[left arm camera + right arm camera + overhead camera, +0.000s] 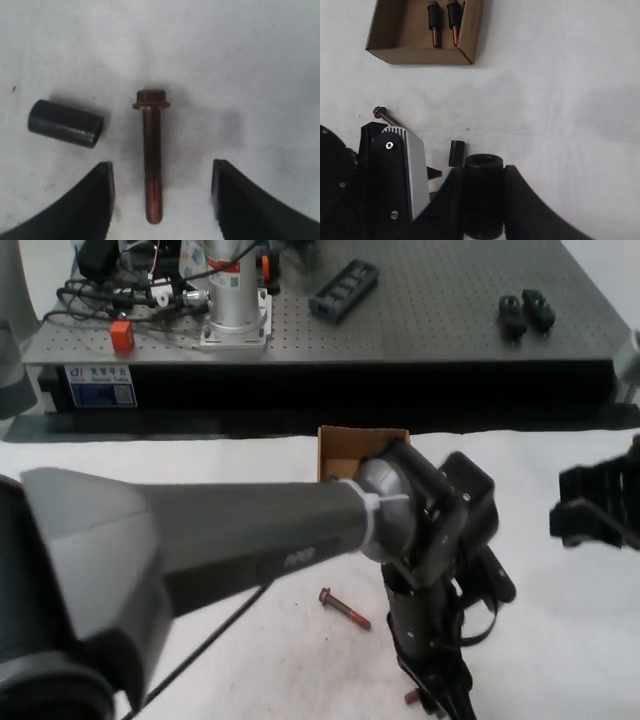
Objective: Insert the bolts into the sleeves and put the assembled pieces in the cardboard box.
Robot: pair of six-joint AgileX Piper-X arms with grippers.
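A copper-coloured bolt [151, 155] lies on the white cloth between the spread fingers of my left gripper [162, 167], which hangs open just above it without touching. A loose black sleeve [65, 123] lies beside that bolt. In the high view the left gripper [440, 702] points down near the front edge, with the bolt's end [412, 697] beside it. My right gripper [483, 172] is shut on another black sleeve [482, 197], held above the cloth. The cardboard box [395, 47] holds two assembled pieces [434, 20].
A second bolt [345, 608] lies loose on the cloth left of the left gripper. The cardboard box [345, 452] sits behind the left arm's wrist. The right gripper [585, 508] is at the right edge. A metal bench with a post [235, 290] and black parts stands behind.
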